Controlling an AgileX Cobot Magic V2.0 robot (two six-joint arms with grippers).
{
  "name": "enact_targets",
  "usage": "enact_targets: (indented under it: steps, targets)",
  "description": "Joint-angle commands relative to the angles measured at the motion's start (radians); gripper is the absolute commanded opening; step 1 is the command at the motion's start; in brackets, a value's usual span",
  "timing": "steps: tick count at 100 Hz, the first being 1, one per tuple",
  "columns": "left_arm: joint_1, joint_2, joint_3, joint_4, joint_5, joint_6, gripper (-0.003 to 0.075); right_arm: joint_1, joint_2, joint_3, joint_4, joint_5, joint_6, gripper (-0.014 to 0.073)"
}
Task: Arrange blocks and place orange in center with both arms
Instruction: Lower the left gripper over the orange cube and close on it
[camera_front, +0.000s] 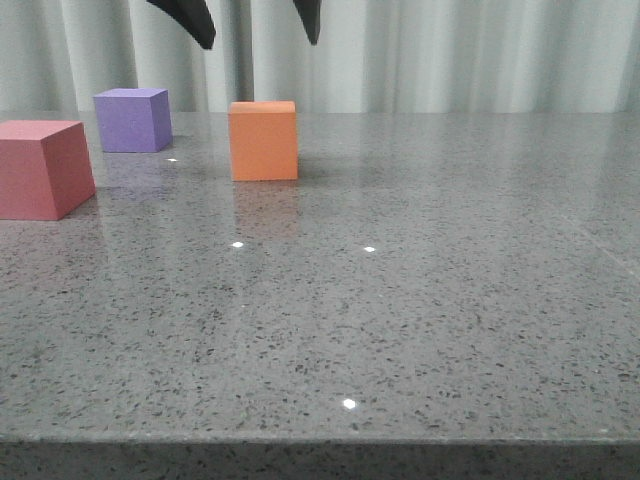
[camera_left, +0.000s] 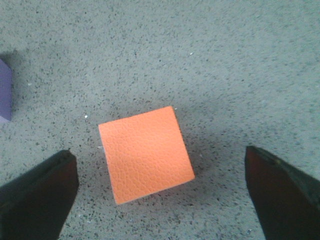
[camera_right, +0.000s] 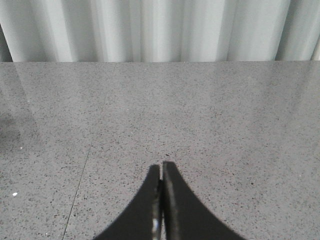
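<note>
The orange cube (camera_front: 263, 140) stands on the grey speckled table, right of the purple cube (camera_front: 133, 119) and the pinkish-red cube (camera_front: 43, 168) at the left edge. My left gripper (camera_front: 256, 38) hangs open and empty well above the orange cube, only its two black fingertips (camera_front: 197, 24) showing at the top. In the left wrist view the orange cube (camera_left: 145, 152) lies on the table between and below the wide-open fingers of the left gripper (camera_left: 160, 192), and a sliver of the purple cube (camera_left: 4, 97) shows at the edge. My right gripper (camera_right: 161, 170) is shut and empty over bare table; it is out of the front view.
The grey table (camera_front: 420, 300) runs to its front edge (camera_front: 320, 440) near the bottom of the front view. Pale curtains (camera_front: 450, 50) hang behind the table.
</note>
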Motion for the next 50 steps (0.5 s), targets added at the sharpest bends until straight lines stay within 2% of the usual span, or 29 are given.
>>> enact_targets:
  steps: [1, 15, 50]
  targets:
    - [-0.007, -0.028, -0.047, 0.031, -0.028, -0.022, 0.0627, -0.007, 0.004, -0.028, -0.027, -0.065, -0.008, -0.0068]
    - [-0.007, 0.0, -0.047, 0.098, -0.013, -0.089, 0.0627, -0.007, 0.004, -0.028, -0.027, -0.065, -0.008, -0.0068]
    - [-0.005, 0.069, -0.047, 0.106, -0.038, -0.089, 0.0627, -0.007, 0.004, -0.028, -0.027, -0.065, -0.008, -0.0068]
